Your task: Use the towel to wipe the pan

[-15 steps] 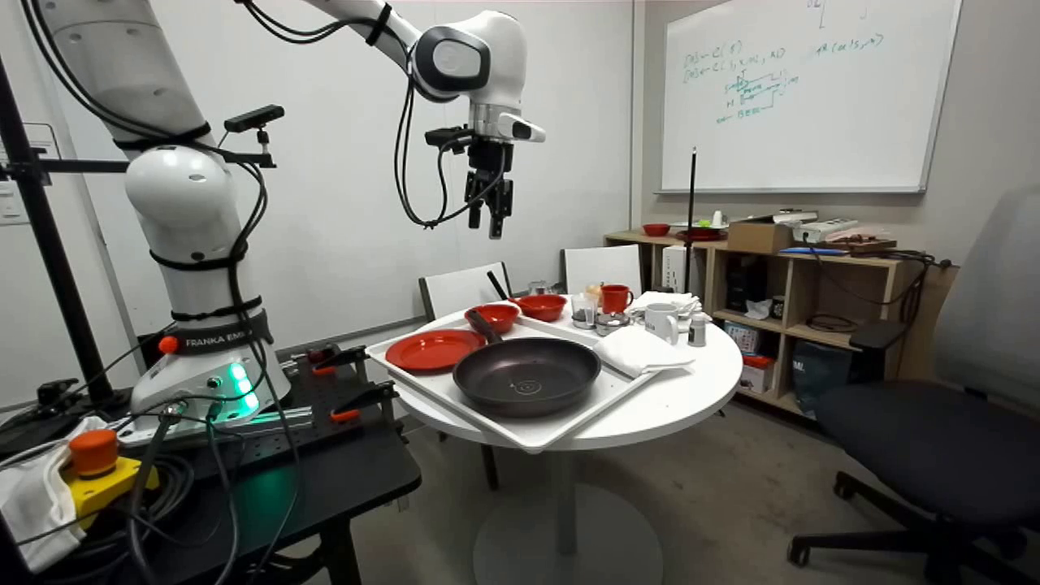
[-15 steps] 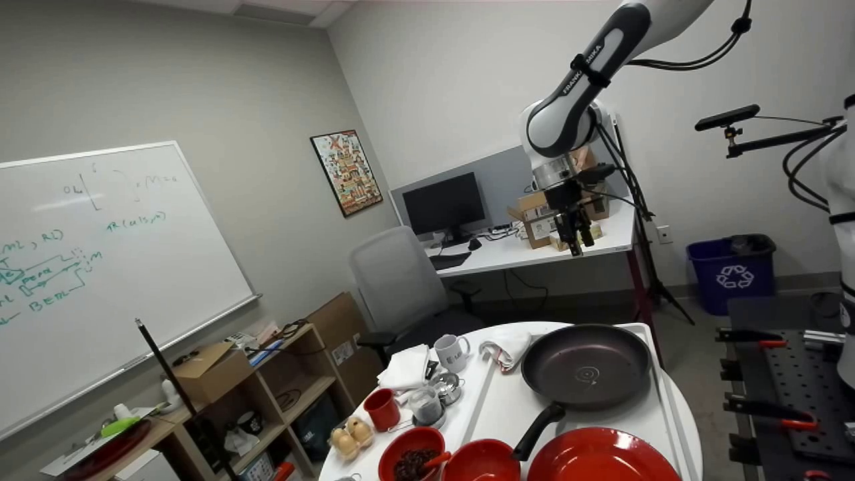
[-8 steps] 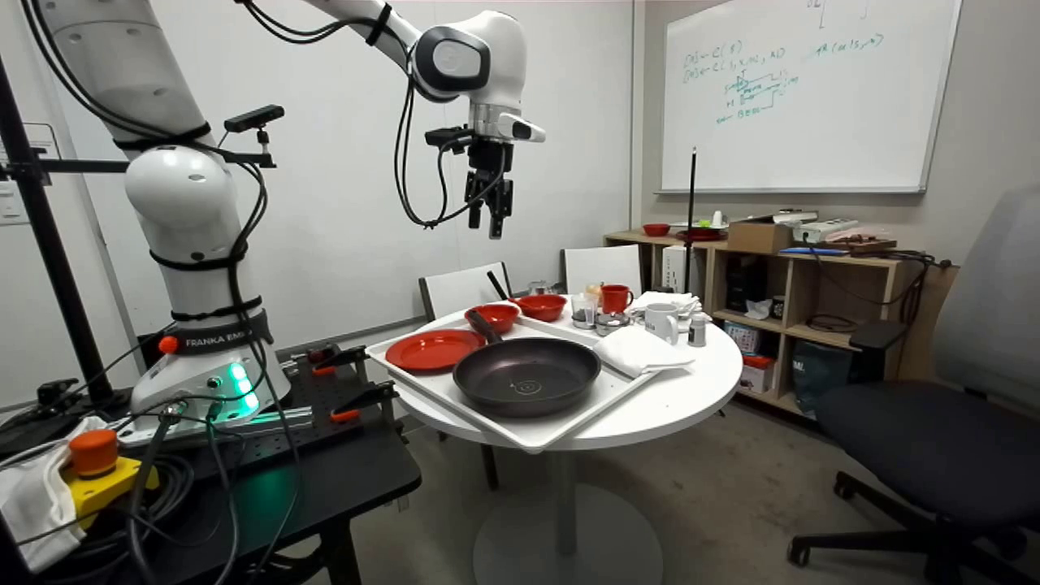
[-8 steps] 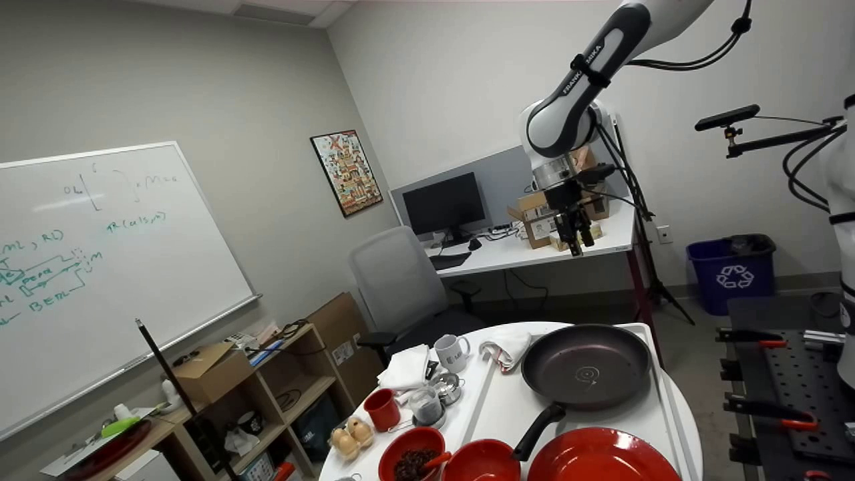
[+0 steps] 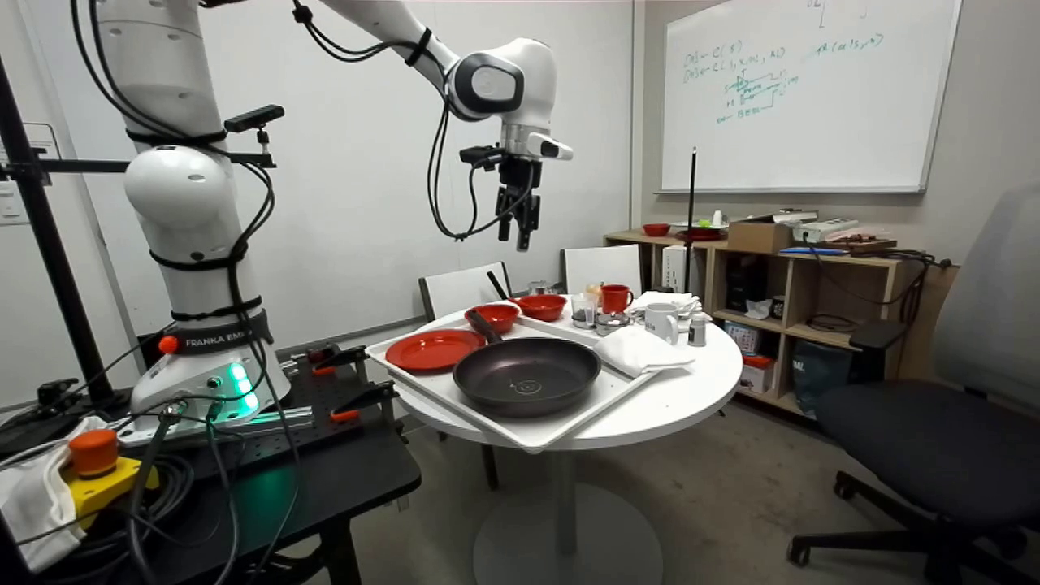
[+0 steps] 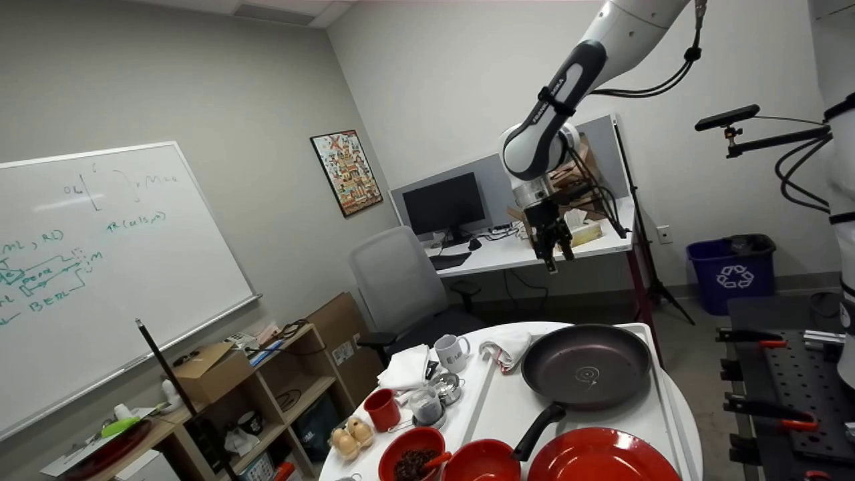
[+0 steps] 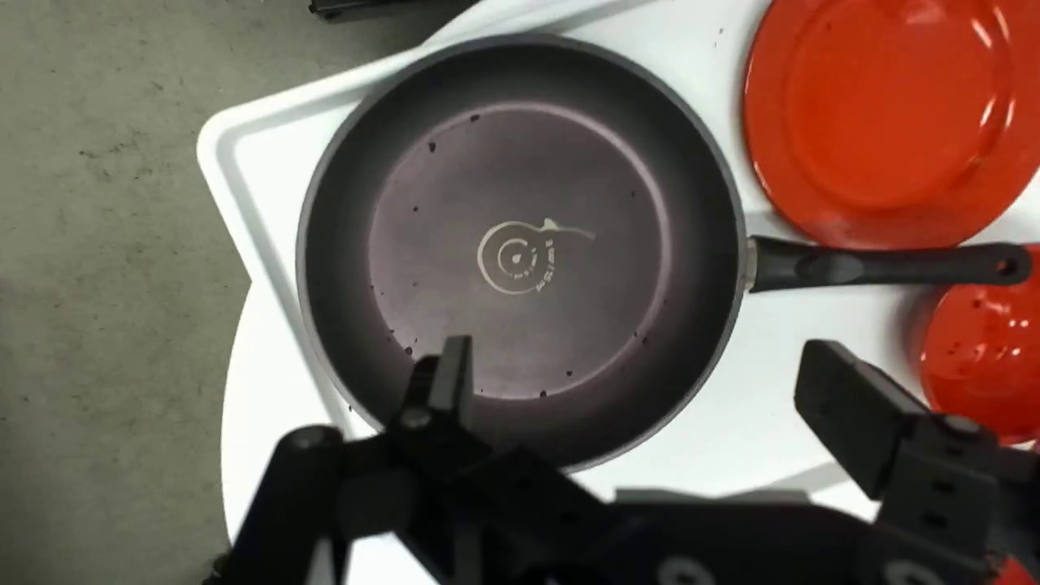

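The large black pan sits on a white tray on the round table. It also shows in an exterior view and, from above, in the wrist view, with small dark specks inside. A white towel lies bunched beside the pan at the tray's edge; an exterior view shows it with a reddish stripe. I do not see it in the wrist view. My gripper hangs well above the table, pointing down. In the wrist view my gripper is open, fingers wide apart, nothing between them.
The pan's handle passes between a red plate and a red bowl. A white mug, red mug, another red bowl, eggs and a folded white cloth stand behind the tray.
The arm was still between the two earlier moments. Since then my gripper has moved out over the table and slightly down, staying open. The pan and towel have not moved.
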Available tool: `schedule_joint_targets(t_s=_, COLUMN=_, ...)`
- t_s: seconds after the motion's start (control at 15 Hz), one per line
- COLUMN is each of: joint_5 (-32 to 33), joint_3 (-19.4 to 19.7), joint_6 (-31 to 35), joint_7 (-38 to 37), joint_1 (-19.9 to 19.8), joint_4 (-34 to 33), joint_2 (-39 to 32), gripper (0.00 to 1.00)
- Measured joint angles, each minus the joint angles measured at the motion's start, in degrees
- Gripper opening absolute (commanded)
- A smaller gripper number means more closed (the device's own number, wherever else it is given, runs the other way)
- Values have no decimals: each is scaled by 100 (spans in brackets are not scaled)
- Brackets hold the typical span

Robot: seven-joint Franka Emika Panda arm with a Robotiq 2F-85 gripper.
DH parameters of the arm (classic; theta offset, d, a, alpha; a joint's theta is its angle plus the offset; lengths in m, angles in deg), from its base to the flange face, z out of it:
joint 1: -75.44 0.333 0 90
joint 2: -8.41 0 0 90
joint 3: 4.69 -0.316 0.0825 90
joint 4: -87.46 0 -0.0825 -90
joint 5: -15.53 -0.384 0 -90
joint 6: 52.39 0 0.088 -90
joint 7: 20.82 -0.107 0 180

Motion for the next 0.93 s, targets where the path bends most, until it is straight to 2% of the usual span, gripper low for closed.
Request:
schedule_joint_targets(t_s=0.47, joint_5=9, joint_3=-77, joint_6=823, joint_7=-1054, joint_1=-100, joint_4=-1364, joint_2=-1617, gripper=100)
schedule_joint_targets(t_s=0.93, joint_5=-10, joint_3=-72, joint_6=803, joint_7=-1936, joint_1=-377, joint_4=-2756, joint_2=-2945, gripper=100)
